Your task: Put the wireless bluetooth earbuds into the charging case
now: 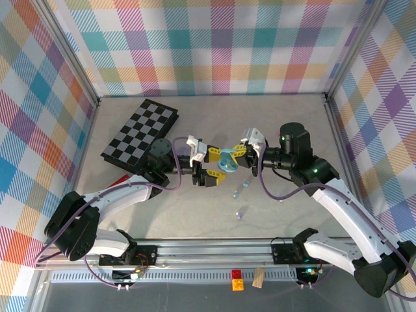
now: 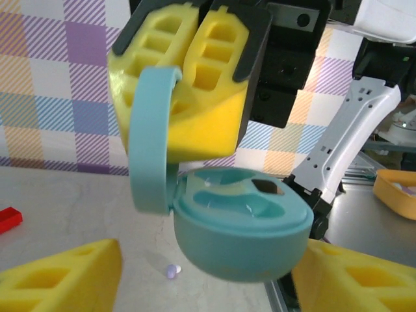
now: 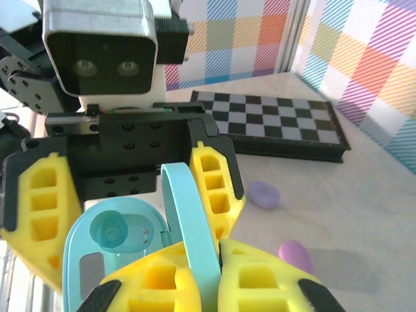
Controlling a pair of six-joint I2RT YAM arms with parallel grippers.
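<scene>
A teal charging case (image 1: 227,161) hangs open above the table between the two arms. My right gripper (image 3: 218,250) is shut on its raised lid (image 3: 188,214). In the left wrist view the case body (image 2: 240,234) sits between my left gripper's (image 2: 208,260) yellow fingers (image 2: 58,276), which stand apart from it, open. From above, the left gripper (image 1: 203,161) faces the right gripper (image 1: 242,151) across the case. A lavender earbud (image 2: 172,270) lies on the table under the case. Two light blue earbuds (image 1: 239,190) and a lavender one (image 1: 239,213) lie in front.
A folded chessboard (image 1: 140,135) lies at the back left. A lavender pebble case (image 3: 265,194) and a pink one (image 3: 296,255) rest on the table near the board. A red block (image 2: 6,218) lies to the left. Red and yellow blocks (image 1: 237,278) sit on the front rail.
</scene>
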